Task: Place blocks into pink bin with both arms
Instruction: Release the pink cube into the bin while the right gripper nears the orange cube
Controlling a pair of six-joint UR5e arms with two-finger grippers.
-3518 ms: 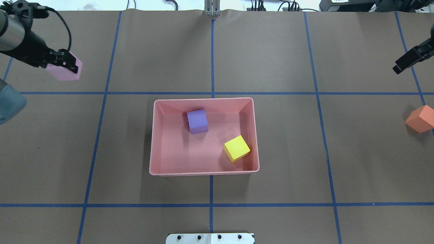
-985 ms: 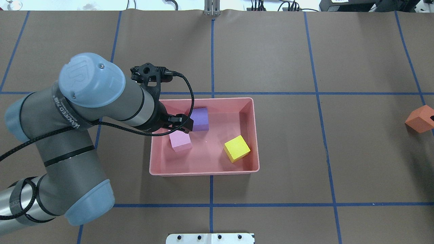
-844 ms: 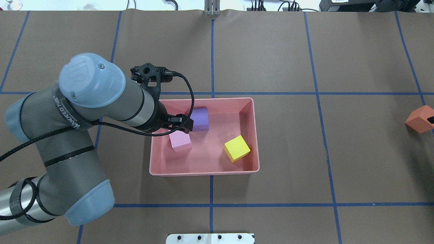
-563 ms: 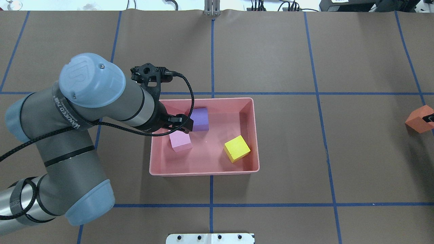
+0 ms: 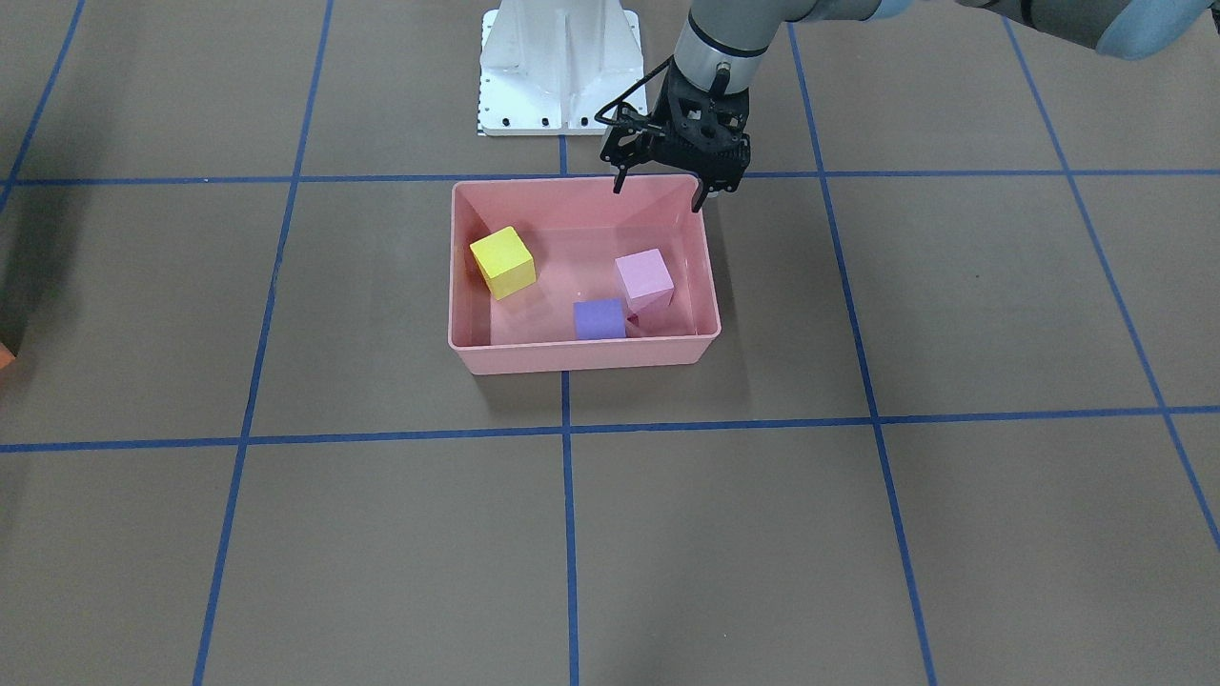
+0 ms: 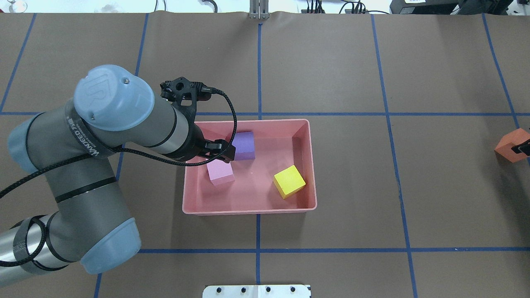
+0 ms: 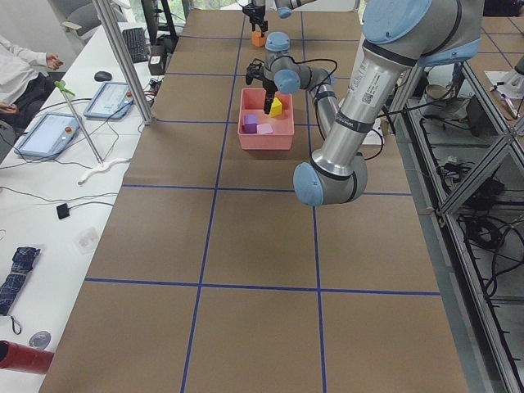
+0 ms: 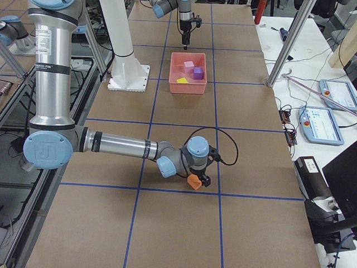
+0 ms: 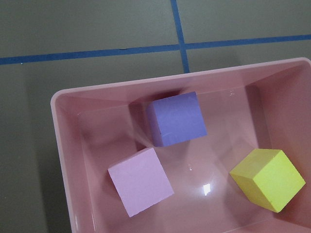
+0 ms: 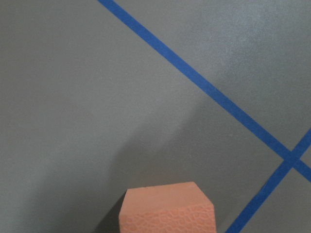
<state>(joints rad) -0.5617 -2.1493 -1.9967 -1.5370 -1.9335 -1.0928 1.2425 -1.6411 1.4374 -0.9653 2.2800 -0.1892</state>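
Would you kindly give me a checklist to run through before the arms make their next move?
1. Light pink block lies free on the floor of the pink bin: ok.
2. Left jaws open, empty and above the blocks: ok.
3. Purple block and yellow block inside the bin: ok.
4. Orange block inside the bin: not ok. It sits on the table, far from the bin, at the right jaws.
5. Right jaws closed firmly on the orange block: cannot tell.
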